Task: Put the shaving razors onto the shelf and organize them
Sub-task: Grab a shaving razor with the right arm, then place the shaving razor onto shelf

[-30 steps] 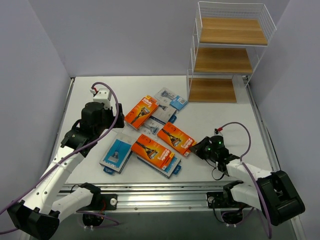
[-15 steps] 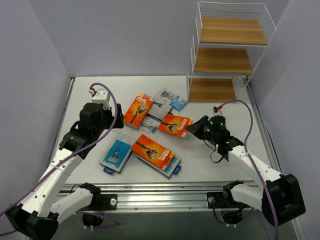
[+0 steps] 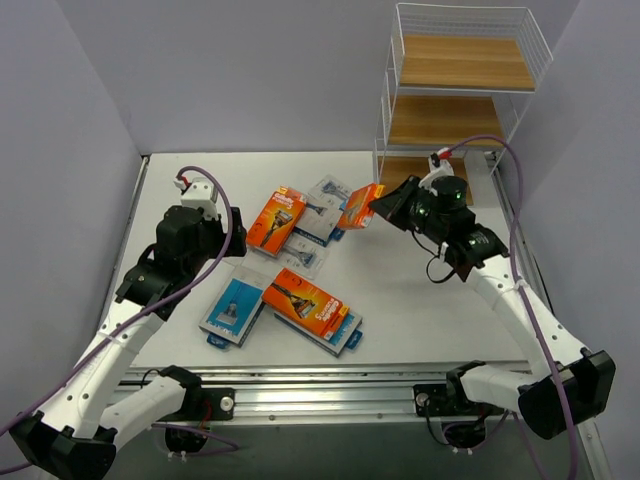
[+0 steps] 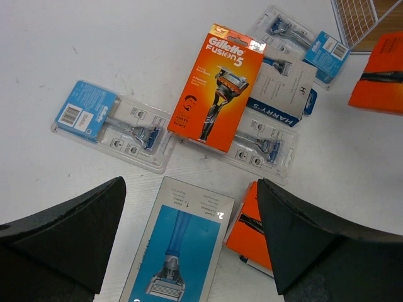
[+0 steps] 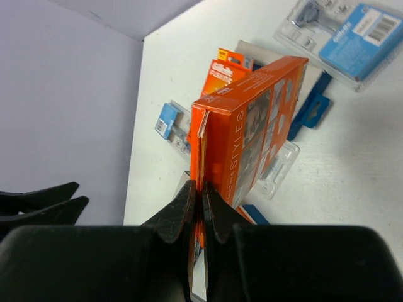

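My right gripper (image 3: 388, 205) is shut on the thin edge flap of an orange razor box (image 3: 360, 206), holding it in the air just left of the shelf's (image 3: 465, 105) bottom tier. The right wrist view shows the fingertips (image 5: 196, 189) pinched on that box (image 5: 252, 126). My left gripper (image 3: 212, 252) hangs open above the left side of the pile, with nothing between its fingers (image 4: 190, 182). Under it lie a blue-and-grey box (image 4: 179, 251), an orange box (image 4: 217, 88) and a blister pack (image 4: 113, 123). All three wooden shelf tiers show no packs.
More packs lie mid-table: an orange box (image 3: 305, 300) stacked on another pack, a blue-and-grey box (image 3: 233, 305), an orange box (image 3: 277, 220) and blister packs (image 3: 335, 195). Grey walls enclose the table on three sides. A metal rail (image 3: 320, 385) runs along the near edge.
My right gripper has lifted the orange box off the pile and carried it up and back towards the shelf. The left arm has barely moved.
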Action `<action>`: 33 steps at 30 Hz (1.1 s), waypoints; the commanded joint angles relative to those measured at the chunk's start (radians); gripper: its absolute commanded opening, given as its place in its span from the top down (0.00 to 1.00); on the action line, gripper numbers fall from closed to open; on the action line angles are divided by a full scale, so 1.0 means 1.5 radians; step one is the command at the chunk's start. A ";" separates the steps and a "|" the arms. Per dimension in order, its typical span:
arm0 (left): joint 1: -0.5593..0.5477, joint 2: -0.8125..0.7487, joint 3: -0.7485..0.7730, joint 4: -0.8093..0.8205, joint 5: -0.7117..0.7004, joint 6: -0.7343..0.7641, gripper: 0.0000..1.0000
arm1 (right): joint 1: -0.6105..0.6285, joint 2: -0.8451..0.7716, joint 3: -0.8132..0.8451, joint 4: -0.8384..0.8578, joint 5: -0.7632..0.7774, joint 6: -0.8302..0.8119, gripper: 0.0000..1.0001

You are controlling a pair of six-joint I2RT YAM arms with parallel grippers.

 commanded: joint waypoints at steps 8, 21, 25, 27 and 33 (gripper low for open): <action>-0.004 -0.007 0.007 0.014 -0.003 -0.005 0.06 | 0.001 0.036 0.289 -0.082 -0.027 -0.072 1.00; -0.004 0.001 0.002 0.013 -0.023 0.000 0.06 | -0.118 0.112 0.472 0.012 -0.141 -0.009 1.00; -0.003 0.006 0.005 0.011 -0.028 0.002 0.06 | -0.137 0.130 0.524 0.051 -0.152 0.004 1.00; -0.003 0.007 0.003 0.012 -0.024 0.002 0.06 | -0.152 0.134 0.540 0.067 -0.163 0.014 1.00; -0.004 0.011 0.003 0.012 -0.012 0.000 0.06 | -0.205 0.127 0.565 0.123 -0.165 0.057 1.00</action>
